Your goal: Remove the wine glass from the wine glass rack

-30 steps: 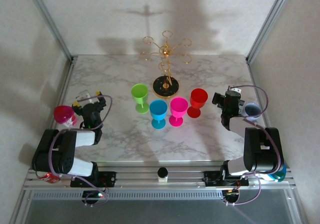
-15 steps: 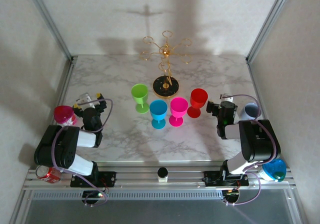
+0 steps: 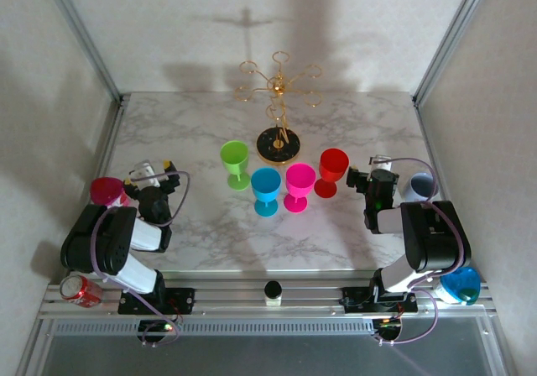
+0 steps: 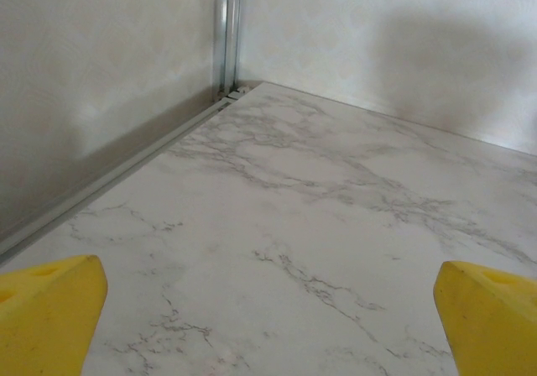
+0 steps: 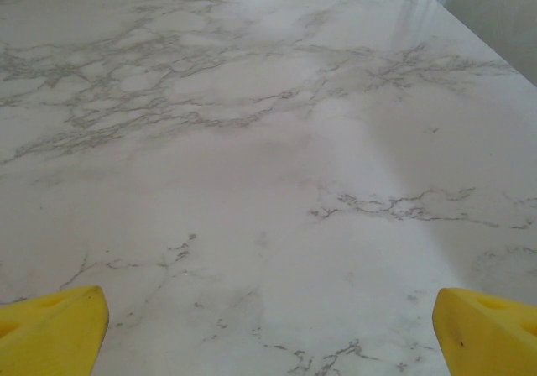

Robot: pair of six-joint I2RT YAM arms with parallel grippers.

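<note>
The wine glass rack [image 3: 279,82] is a thin gold wire stand on a round black base [image 3: 278,144] at the back centre of the table, and no glass hangs from its arms. Several coloured wine glasses stand upright in front of it: green [image 3: 234,162], blue [image 3: 266,190], pink [image 3: 299,185], red [image 3: 333,170]. My left gripper [image 3: 151,177] is held above the table at the left, my right gripper [image 3: 370,178] low at the near right beside the red glass. The left gripper [image 4: 268,326] and right gripper [image 5: 268,330] are both open over bare marble, yellow fingertips [image 4: 50,309] wide apart.
A magenta glass [image 3: 106,191] stands at the table's left edge by my left arm. A pale blue one [image 3: 422,185] stands at the right edge. A red can [image 3: 81,288] and a blue cup [image 3: 460,284] lie beside the arm bases. Walls and metal posts enclose the table [image 3: 201,116].
Both arms have moved only a little. The right gripper dropped lower and shifted slightly left; the left one barely moved. Glasses and rack stayed put.
</note>
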